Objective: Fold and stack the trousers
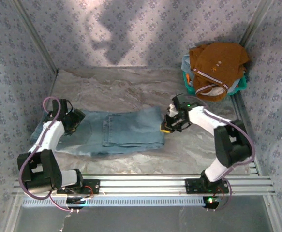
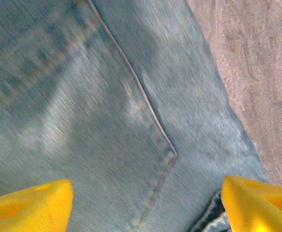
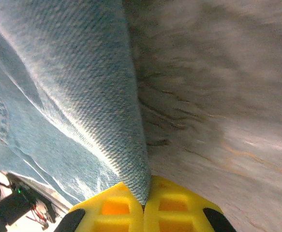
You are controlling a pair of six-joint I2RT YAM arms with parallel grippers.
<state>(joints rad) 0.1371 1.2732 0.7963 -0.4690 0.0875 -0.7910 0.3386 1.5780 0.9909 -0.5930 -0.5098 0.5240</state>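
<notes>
While the trousers are lying folded into a wide band across the grey crinkled table cover, the right gripper is pinching their edge. Its yellow fingers are pressing together with a fold of pale blue denim caught between them, the cloth rising away from the tips and spreading off to the gripper's left, and the table cover is lying bare to its right. In the overhead view this gripper is sitting at the trousers' right-hand end, touching the cloth. The left gripper is hanging over the opposite end with its jaws spread wide, one yellow fingertip showing at each lower corner of its wrist view and only denim lying below the gap. A stitched seam is running ahead of it, and the cloth's edge is lying off to its right. Whether its tips are touching the denim I cannot tell. Well beyond the right gripper, an orange-brown garment is sitting heaped in a teal basket.
</notes>
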